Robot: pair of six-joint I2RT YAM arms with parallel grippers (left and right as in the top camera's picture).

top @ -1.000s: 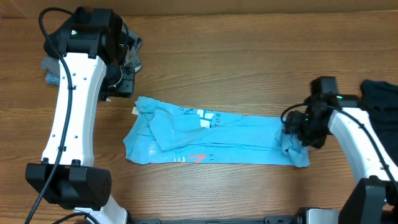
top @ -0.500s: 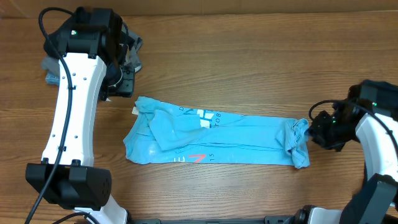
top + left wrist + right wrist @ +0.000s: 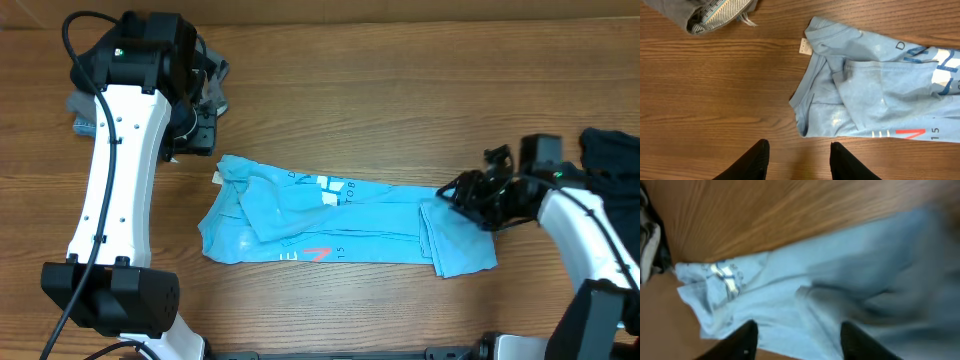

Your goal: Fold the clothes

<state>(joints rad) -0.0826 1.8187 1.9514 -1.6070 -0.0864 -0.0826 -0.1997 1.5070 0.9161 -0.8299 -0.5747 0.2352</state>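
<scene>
One light blue T-shirt (image 3: 330, 225): laid as a long band at the centre of the overhead frame, right end doubled over.
Right gripper (image 3: 799, 327): held over that doubled end, fingers parted, nothing clamped.
Left gripper (image 3: 799, 146): kept at upper left, fingers parted, empty.
Dark navy garment (image 3: 612, 155): seen at right edge.
</scene>
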